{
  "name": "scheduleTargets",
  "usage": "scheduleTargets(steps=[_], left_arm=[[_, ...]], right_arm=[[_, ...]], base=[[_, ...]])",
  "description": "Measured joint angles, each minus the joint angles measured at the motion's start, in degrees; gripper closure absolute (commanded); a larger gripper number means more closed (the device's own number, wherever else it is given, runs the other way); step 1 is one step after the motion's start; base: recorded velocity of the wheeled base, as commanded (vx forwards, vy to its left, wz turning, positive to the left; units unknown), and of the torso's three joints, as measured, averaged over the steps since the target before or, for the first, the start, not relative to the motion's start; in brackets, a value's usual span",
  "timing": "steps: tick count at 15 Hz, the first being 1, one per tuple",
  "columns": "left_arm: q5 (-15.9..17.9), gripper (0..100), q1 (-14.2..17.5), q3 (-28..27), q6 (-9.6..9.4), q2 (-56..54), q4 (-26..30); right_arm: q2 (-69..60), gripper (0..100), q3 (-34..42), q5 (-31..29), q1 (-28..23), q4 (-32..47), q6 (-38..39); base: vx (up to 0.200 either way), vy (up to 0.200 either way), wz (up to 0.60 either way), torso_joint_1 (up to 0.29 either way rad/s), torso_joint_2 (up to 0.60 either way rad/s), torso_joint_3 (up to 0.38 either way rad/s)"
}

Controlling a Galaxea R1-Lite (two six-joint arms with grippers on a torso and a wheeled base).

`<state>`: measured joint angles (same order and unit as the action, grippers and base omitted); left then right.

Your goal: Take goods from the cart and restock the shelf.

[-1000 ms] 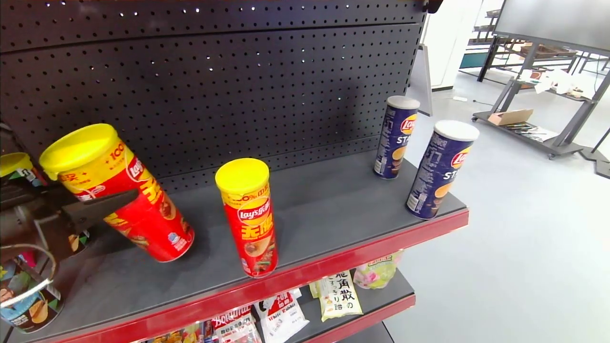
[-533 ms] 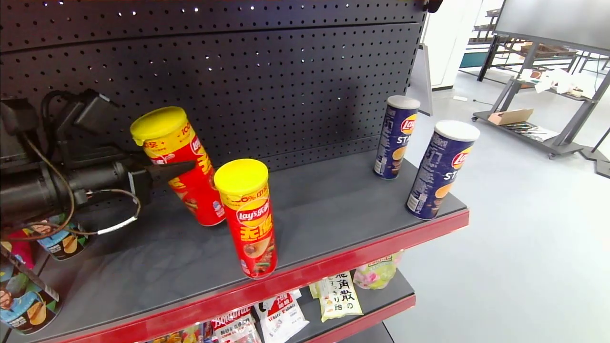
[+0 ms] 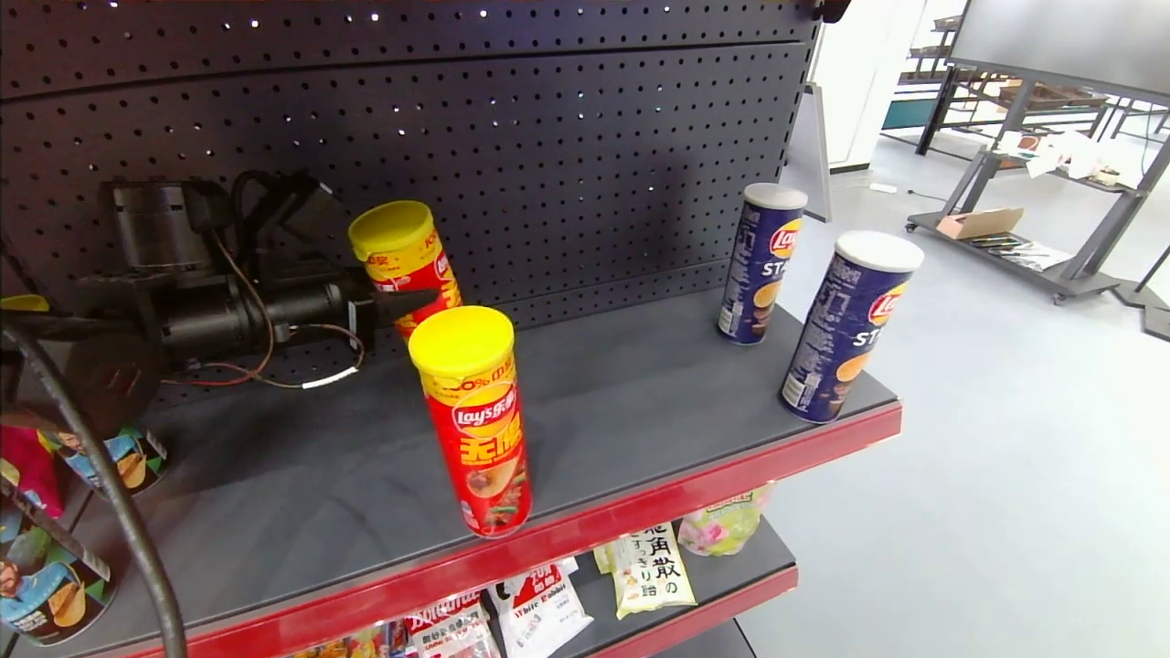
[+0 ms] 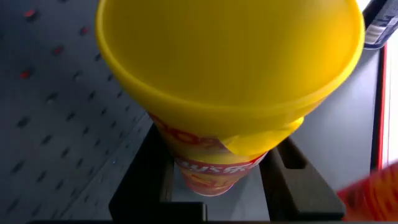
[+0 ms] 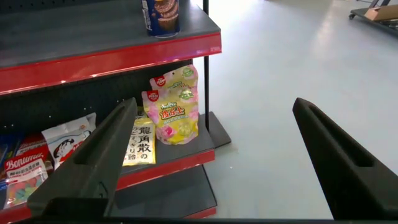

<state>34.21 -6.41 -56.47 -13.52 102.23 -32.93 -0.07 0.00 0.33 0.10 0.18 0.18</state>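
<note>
the left claw [image 3: 411,291] is clamped on the red chip can [image 3: 402,251], one finger on each side, just under its yellow lid. the can leans a little, at the back of the shelf [image 3: 640,393], close to the wall with holes [image 3: 548,137]. a second red can [image 3: 475,420] stands upright in front of it and hides its bottom, so i cannot tell if it touches the shelf. two blue cans [image 3: 761,263] stand well apart on the right. the right claw [image 5: 217,162] is wide apart with nothing in it, low down near the snack bags [image 5: 171,112].
</note>
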Motion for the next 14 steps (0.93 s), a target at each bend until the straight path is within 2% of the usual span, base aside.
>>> scheduleTargets(steps=[5, 14], left_arm=[[2.46, 100, -0.94, -0.76, -0.09, 2.34, 0.37], [2.02, 100, -1.88, -0.56, -0.38, 3.78, 0.44]], right_arm=[[0.00, 0, 0.00, -0.01, -0.02, 0.00, 0.00], [0.00, 0, 0.00, 0.00, -0.02, -0.02, 0.00]], base=[[0.000, 0.000, 0.00, 0.000, 0.00, 0.000], [0.000, 0.000, 0.00, 0.000, 0.00, 0.000]])
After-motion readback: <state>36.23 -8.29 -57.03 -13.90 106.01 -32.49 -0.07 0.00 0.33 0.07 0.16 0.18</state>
